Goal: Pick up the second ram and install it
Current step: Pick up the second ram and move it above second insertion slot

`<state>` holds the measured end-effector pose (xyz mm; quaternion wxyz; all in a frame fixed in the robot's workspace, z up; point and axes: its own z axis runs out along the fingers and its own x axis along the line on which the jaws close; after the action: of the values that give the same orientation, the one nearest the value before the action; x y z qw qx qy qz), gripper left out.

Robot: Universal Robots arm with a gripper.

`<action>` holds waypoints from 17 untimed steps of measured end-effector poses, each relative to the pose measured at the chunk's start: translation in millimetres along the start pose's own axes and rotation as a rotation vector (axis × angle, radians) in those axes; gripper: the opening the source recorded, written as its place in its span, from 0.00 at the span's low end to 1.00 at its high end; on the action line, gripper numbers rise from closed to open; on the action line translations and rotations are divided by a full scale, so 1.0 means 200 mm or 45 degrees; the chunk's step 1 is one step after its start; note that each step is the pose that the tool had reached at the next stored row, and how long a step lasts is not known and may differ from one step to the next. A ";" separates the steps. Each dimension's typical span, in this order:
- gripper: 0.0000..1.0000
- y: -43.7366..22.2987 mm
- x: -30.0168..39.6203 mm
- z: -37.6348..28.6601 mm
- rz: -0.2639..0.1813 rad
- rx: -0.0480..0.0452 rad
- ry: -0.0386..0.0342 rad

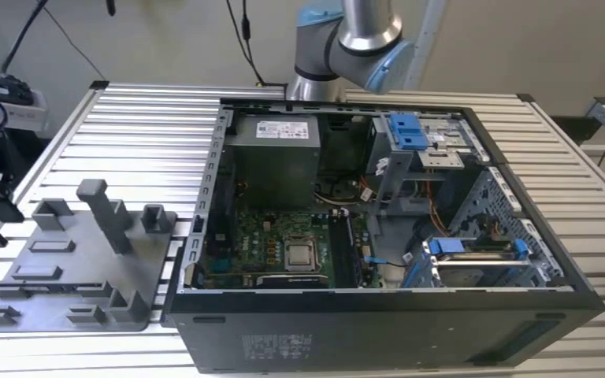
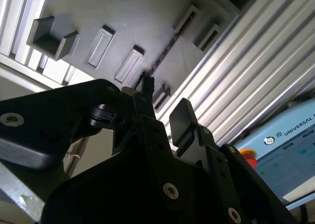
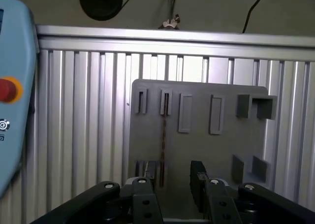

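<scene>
Over the grey holder tray (image 3: 199, 145), the gripper (image 3: 172, 170) hangs with its fingers spread apart, clasping nothing. The second ram (image 3: 163, 130), a thin dark stick seen edge-on in the first wrist view, stands upright in a tray slot, its near end running between the fingers, close to one. In the exterior view, an open computer case (image 1: 387, 331) sits just beside the tray, on the exterior view's right.

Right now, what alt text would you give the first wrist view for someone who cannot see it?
The gripper, jaws open, hangs over a grey holder tray lying on a ribbed metal table. A thin dark ram stick stands edgewise in one tray slot, its near end close to the gripper.
</scene>
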<state>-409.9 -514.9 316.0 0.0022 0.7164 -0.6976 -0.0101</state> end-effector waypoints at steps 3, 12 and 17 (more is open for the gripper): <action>0.42 0.000 0.000 0.013 0.000 -0.001 0.0000; 0.42 -0.001 0.000 0.044 0.000 -0.005 -0.0024; 0.42 -0.001 0.001 0.080 0.000 -0.005 -0.0025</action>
<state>-409.9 -514.9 299.9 0.0028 0.7164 -0.6976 -0.0121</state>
